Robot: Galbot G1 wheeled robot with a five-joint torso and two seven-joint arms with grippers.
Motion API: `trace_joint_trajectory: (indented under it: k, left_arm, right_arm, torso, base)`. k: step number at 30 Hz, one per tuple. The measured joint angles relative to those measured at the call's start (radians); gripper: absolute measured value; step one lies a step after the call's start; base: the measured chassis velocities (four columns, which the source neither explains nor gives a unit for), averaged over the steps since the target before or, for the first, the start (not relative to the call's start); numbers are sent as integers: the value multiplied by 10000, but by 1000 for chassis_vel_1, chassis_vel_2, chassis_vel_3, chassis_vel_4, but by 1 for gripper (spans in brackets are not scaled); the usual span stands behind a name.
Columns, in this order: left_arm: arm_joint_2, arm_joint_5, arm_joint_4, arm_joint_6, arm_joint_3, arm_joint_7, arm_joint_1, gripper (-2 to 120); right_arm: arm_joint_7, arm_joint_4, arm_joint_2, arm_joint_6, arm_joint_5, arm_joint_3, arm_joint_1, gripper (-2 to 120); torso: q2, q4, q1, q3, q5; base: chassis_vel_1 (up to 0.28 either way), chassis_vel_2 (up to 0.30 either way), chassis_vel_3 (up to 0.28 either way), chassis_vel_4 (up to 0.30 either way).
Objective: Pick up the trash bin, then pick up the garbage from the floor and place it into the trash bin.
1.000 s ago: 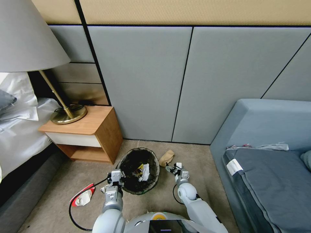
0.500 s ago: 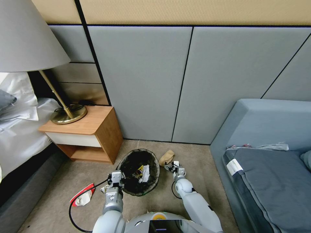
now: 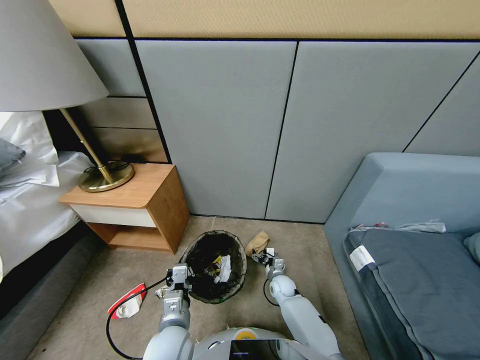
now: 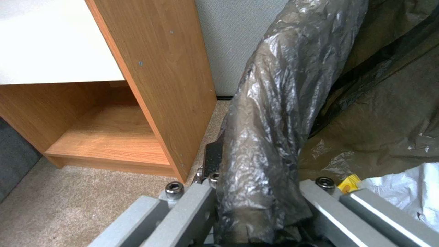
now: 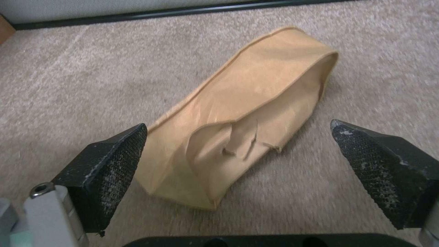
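Carpeting [image 3: 310,245] beige below grey wall panels [image 3: 220,125]

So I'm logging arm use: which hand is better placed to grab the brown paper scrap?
The right hand: its open fingers straddle the brown paper scrap on the floor. The left hand is shut on the trash bin rim.

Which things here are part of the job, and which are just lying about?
Job:
- trash bin, rim gripped by left gripper
- brown paper on floor, between open right gripper fingers
- red-and-white wrapper on floor

Lying about:
- nightstand
- lamp
- sofa
- bed
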Motion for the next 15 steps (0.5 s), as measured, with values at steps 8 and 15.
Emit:
trace_joint_trajectory:
  k: [8, 15]
  left_arm:
    - [3, 1, 31, -4, 1, 1, -14, 0]
    - [-16, 15, 43, -7, 6, 3, 1, 0]
  right_arm:
    - [-228, -572, 40, 281, -64, 13, 298, 100]
    - [-345, -1318, 189, 529, -188, 18, 648, 100]
  torso:
    - [0, 0, 0, 0, 0]
    - [0, 0, 0, 0, 0]
  base:
    - [0, 0, 0, 0]
    - [0, 0, 0, 0]
